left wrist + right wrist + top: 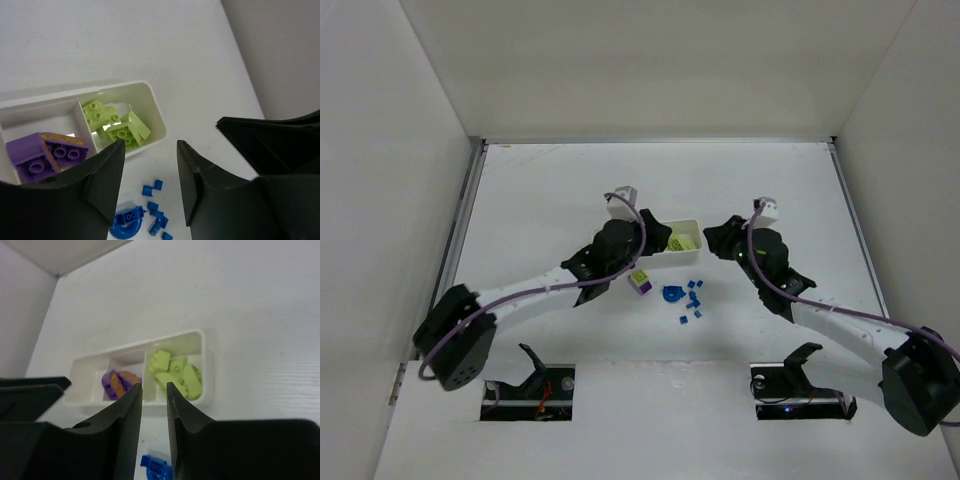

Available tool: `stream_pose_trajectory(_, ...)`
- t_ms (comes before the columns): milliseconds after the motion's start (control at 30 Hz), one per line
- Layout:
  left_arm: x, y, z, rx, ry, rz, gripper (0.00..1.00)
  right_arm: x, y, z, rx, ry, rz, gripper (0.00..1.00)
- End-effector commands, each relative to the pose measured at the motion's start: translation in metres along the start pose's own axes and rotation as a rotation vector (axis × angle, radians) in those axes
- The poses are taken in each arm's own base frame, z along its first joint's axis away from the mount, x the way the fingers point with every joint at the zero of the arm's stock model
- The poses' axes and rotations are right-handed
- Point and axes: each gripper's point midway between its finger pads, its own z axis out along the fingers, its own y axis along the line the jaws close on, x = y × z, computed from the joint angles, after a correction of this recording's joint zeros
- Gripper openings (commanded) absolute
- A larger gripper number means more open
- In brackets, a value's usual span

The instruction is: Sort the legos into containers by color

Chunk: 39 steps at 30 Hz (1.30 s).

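Note:
The white three-compartment tray (692, 228) lies mid-table, its left part hidden under my left arm. Lime bricks (117, 125) fill its right compartment, and purple bricks (40, 155) with orange marks sit in the middle one. Both also show in the right wrist view, lime (177, 372) and purple (117, 382). A blue curved piece (672, 294) and several tiny blue bricks (693, 300) lie on the table in front of the tray. A purple brick with a lime top (640, 281) lies beside them. My left gripper (150, 145) is open and empty above the tray. My right gripper (154, 387) is narrowly open and empty, right of the tray.
White walls close in the table on the left, back and right. The tray's left compartment (90, 375) holds nothing that I can see. Both arms reach inward and nearly meet over the tray.

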Motion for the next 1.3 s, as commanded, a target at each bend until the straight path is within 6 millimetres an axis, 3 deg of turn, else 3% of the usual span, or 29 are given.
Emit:
stream_pose_trajectory(0,-0.021,0.008,-0.037,0.017,-0.084,-0.049,0.42,0.001,0.05,-0.002,-0.131,0.004,-0.138,0.32)
stream_pose_trajectory(100,-0.015,0.025,-0.071,0.012,-0.087,-0.084,0.42,0.035,0.082,-0.012,-0.236,0.095,-0.233,0.4)
stream_pose_trajectory(233,0.0,0.057,-0.101,-0.034,-0.072,-0.115,0.42,0.077,0.106,-0.03,-0.33,0.195,-0.323,0.63)
stream_pose_trajectory(367,0.008,0.082,-0.116,-0.072,-0.073,-0.145,0.42,0.104,0.111,-0.032,-0.343,0.265,-0.421,0.76)
stream_pose_trajectory(600,0.005,0.099,-0.127,-0.076,-0.08,-0.202,0.42,0.142,0.122,-0.021,-0.351,0.386,-0.529,0.84)
stream_pose_trajectory(800,0.014,0.11,-0.13,-0.093,-0.063,-0.226,0.42,0.159,0.121,-0.003,-0.309,0.415,-0.574,0.78)
stream_pose_trajectory(1267,0.015,0.121,-0.131,-0.121,-0.066,-0.24,0.42,0.179,0.111,0.021,-0.232,0.439,-0.609,0.61)
